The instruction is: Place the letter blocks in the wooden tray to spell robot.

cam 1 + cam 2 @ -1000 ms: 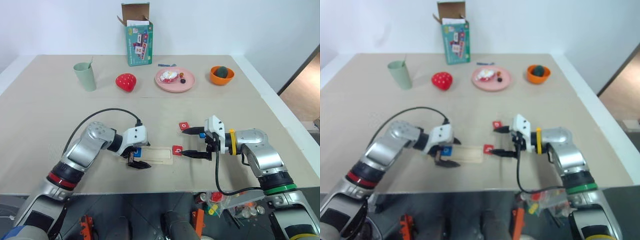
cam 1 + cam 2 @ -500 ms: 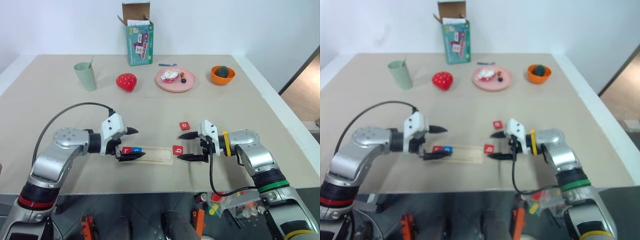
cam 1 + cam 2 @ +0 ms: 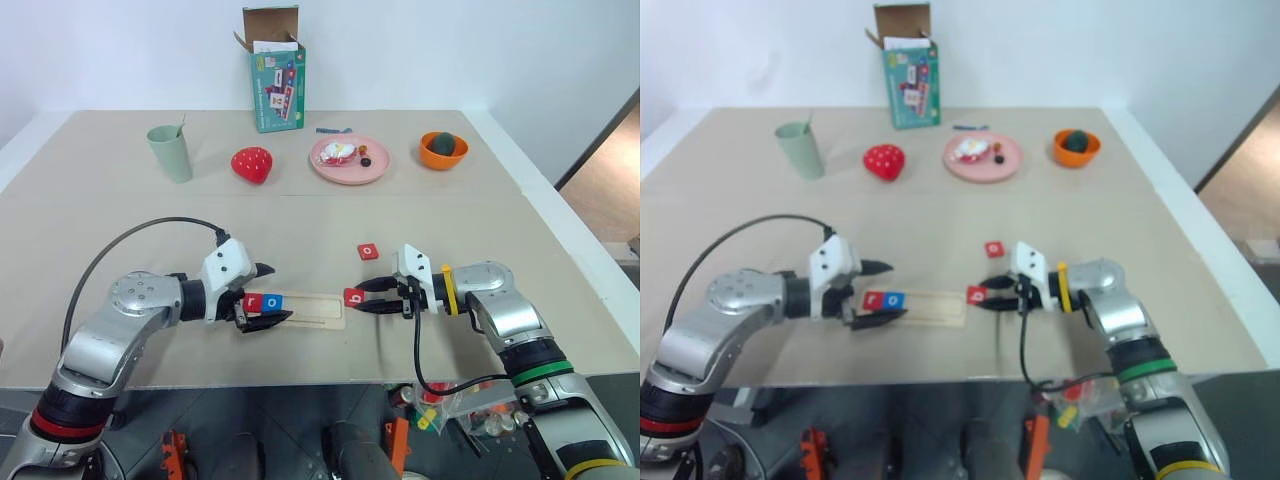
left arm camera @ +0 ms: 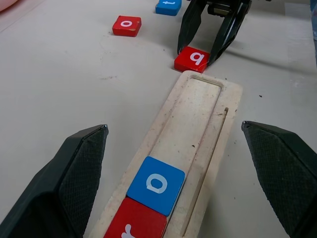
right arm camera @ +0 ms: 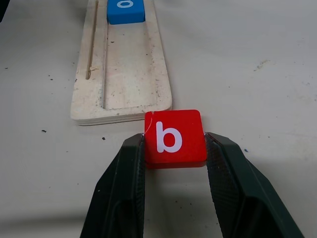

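Logging from the head: wooden tray [image 3: 300, 309] lying mid-table, red r block [image 3: 254, 301] and blue o block [image 3: 273, 301] at its left end; left gripper [image 3: 267, 292] standing wide; from the right wrist we are seeing right gripper [image 5: 174, 151] pinching the red b block [image 5: 174, 137] against the tray's end.

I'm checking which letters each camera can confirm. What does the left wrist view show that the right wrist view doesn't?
Left wrist view alone: the red r block at the wooden tray's near end, the loose red o block and a blue block on the table beyond, and the left gripper's wide-open fingers.

Right wrist view alone: the b read upright, with the right gripper's fingers against the block's sides.

Both: the tray, the blue o block in it, the red b block at the tray's end.
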You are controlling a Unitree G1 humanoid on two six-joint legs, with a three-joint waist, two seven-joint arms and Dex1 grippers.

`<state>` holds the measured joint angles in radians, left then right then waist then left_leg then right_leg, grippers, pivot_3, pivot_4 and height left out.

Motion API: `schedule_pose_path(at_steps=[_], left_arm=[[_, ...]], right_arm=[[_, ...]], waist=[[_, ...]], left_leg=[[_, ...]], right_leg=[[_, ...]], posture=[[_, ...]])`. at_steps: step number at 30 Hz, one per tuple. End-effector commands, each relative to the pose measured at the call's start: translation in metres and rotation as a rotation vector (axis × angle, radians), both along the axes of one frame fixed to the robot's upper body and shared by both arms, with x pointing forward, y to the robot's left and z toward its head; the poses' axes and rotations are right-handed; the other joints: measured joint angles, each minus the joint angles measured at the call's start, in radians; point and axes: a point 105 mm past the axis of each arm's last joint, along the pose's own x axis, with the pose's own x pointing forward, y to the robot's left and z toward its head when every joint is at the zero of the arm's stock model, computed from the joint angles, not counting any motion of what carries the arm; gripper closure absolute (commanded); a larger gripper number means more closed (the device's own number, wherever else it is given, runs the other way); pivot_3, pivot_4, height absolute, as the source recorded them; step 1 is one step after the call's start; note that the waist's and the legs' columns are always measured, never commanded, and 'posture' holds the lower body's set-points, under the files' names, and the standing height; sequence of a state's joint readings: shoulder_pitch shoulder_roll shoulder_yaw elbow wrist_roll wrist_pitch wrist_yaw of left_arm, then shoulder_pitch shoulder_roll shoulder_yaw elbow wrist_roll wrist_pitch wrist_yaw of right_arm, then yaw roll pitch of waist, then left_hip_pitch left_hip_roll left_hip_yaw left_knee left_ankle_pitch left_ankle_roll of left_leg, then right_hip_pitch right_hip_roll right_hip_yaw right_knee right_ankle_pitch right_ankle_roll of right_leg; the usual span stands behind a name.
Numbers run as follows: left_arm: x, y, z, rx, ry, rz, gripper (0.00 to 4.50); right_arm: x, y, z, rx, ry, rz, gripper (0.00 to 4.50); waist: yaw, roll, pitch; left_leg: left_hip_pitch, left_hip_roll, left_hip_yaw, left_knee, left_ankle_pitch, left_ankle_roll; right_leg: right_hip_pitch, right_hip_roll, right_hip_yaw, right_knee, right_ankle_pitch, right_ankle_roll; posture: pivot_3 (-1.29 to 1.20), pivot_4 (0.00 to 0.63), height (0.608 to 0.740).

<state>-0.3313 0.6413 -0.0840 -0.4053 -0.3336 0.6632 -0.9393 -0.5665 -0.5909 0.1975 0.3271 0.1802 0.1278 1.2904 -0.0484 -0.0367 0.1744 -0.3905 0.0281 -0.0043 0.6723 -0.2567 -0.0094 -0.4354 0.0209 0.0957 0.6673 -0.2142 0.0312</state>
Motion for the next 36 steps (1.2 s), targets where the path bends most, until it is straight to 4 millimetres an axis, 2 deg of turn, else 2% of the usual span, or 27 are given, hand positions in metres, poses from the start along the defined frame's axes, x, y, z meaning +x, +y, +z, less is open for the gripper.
schedule_pose_path(at_steps=[1, 4, 7, 13, 20, 22, 25, 28, 29, 33, 36], left_arm=[[-0.003, -0.006, 0.005, -0.01, -0.029, -0.006, 0.0], [-0.004, -0.009, 0.004, -0.018, -0.028, 0.001, 0.0], [-0.005, -0.011, 0.003, -0.02, -0.028, 0.008, 0.0], [-0.006, -0.014, 0.002, -0.026, -0.028, 0.019, 0.0], [-0.003, -0.018, 0.0, -0.021, -0.034, 0.036, 0.0], [-0.002, -0.019, 0.001, -0.017, -0.038, 0.033, 0.0], [-0.003, -0.019, 0.002, -0.012, -0.046, 0.026, 0.0], [-0.002, -0.019, 0.002, -0.002, -0.052, 0.02, 0.0], [-0.002, -0.019, 0.002, -0.001, -0.053, 0.02, 0.0], [0.0, -0.019, 0.003, 0.007, -0.064, 0.009, 0.0], [0.0, -0.023, 0.002, 0.005, -0.065, -0.012, 0.0]], right_arm=[[0.005, -0.002, 0.026, 0.09, -0.036, -0.105, 3.32], [0.017, -0.01, 0.045, 0.171, -0.071, -0.342, 3.32], [0.014, -0.011, 0.051, 0.178, -0.099, -0.504, 3.32], [-0.005, -0.004, 0.044, 0.182, -0.115, -0.722, 3.32], [-0.022, 0.007, 0.027, 0.2, -0.046, -0.891, 3.32], [-0.026, 0.014, 0.026, 0.207, -0.026, -0.894, 2.28], [-0.031, 0.019, 0.029, 0.214, -0.014, -0.877, 1.23], [-0.025, 0.01, 0.047, 0.225, -0.058, -0.849, 0.18], [-0.022, 0.007, 0.054, 0.232, -0.069, -0.822, 0.05], [-0.01, -0.002, 0.078, 0.199, -0.082, -0.664, 0.05], [-0.013, 0.003, 0.09, 0.131, -0.078, -0.327, 0.05]], waist=[[0.0, 0.0, 0.0], [0.0, 0.001, 0.0], [0.001, 0.001, 0.0], [0.001, 0.001, 0.0], [-0.001, 0.001, 0.0], [-0.001, 0.001, 0.0], [0.0, 0.001, 0.0], [-0.001, 0.001, 0.001], [-0.001, 0.001, 0.001], [-0.001, 0.002, 0.002], [-0.001, 0.002, 0.002]], left_leg=[[0.0, 0.0, 0.0, 0.0, 0.0, 0.0], [-0.001, 0.0, 0.0, 0.0, 0.0, 0.0], [-0.002, 0.0, 0.0, 0.0, 0.0, 0.0], [-0.002, 0.0, -0.001, -0.002, 0.0, 0.0], [-0.002, 0.0, 0.0, -0.002, 0.001, -0.002], [-0.002, 0.0, 0.0, -0.002, 0.001, -0.003], [-0.002, 0.0, 0.0, -0.002, 0.002, -0.003], [-0.002, 0.0, 0.0, -0.002, 0.002, -0.003], [-0.002, 0.0, 0.001, -0.002, 0.002, -0.003], [-0.002, -0.001, 0.002, -0.001, 0.002, -0.003], [-0.001, -0.001, 0.001, -0.002, 0.002, -0.003]], right_leg=[[0.0, 0.0, 0.0, 0.0, 0.0, 0.0], [-0.001, 0.0, 0.0, 0.0, 0.0, 0.0], [-0.002, 0.0, 0.0, 0.0, 0.0, 0.0], [-0.002, 0.0, 0.0, 0.0, -0.002, 0.0], [-0.003, 0.0, 0.001, 0.0, -0.001, 0.0], [-0.003, 0.0, 0.001, 0.0, -0.001, 0.0], [-0.003, 0.0, 0.001, 0.0, -0.001, 0.0], [-0.003, 0.0, 0.001, 0.0, -0.001, 0.0], [-0.003, 0.0, 0.001, -0.001, -0.001, 0.0], [-0.002, 0.0, 0.002, -0.001, 0.0, 0.001], [-0.001, 0.0, 0.001, -0.003, 0.0, 0.001]], posture=[[0.0, 0.15, 0.74], [0.0, 0.15, 0.74], [0.0, 0.15, 0.74], [0.0, 0.15, 0.74], [0.0, 0.15, 0.74], [0.0, 0.15, 0.74], [0.0, 0.15, 0.74], [0.0, 0.15, 0.74], [0.0, 0.15, 0.74], [0.0, 0.15, 0.74], [0.0, 0.15, 0.74]])
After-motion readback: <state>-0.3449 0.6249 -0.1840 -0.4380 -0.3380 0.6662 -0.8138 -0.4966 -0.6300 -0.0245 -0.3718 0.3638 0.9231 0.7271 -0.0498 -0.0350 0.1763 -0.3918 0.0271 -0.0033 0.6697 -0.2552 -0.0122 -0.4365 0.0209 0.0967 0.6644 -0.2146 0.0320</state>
